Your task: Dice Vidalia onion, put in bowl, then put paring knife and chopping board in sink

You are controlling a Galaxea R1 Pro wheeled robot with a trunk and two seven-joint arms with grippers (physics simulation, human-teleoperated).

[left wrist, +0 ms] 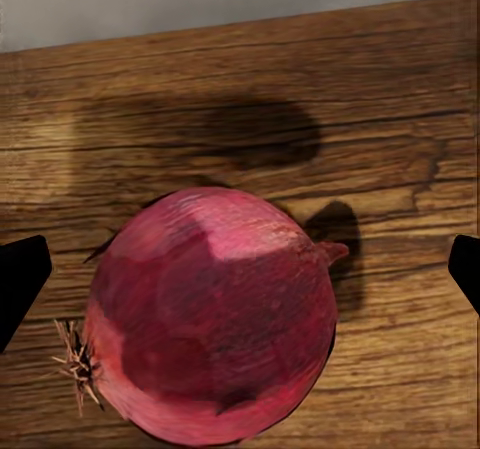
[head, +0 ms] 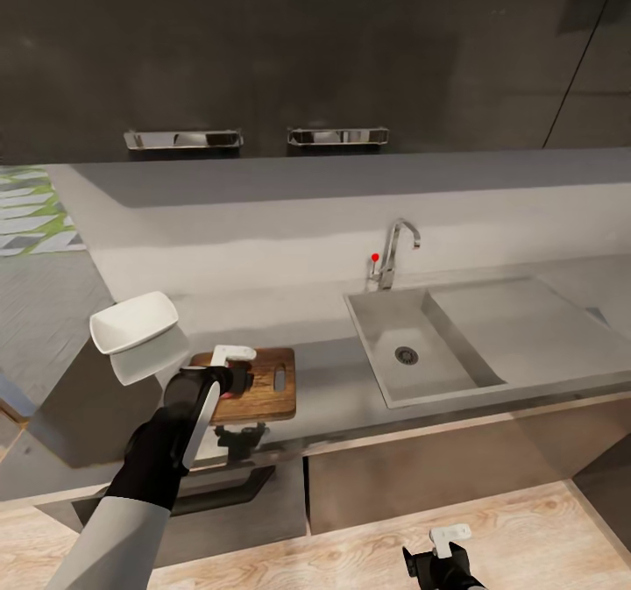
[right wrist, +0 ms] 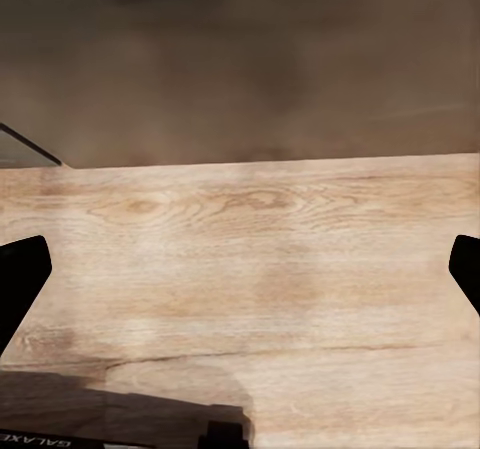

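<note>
The countertop (head: pixel 333 388) carries the sink (head: pixel 456 344) at the right and the board (head: pixel 263 388) left of it, with the white bowl (head: pixel 133 320) further left. The onion (left wrist: pixel 215 314) lies on the board between the left gripper's (left wrist: pixel 240 269) spread fingers, untouched. The right gripper (right wrist: pixel 240 269) hangs open over the wooden floor (right wrist: pixel 250 269).

The Vidalia onion (left wrist: pixel 215 319) is showing deep pinkish red with tan root hairs, against the streaky brown grain of the chopping board (head: pixel 263 397). The bowl (head: pixel 133 321) is gleaming white, the surface (head: pixel 333 388) and sink (head: pixel 386 327) are looking matte grey, and the floor (head: pixel 491 537) is showing pale wood grain.
</note>
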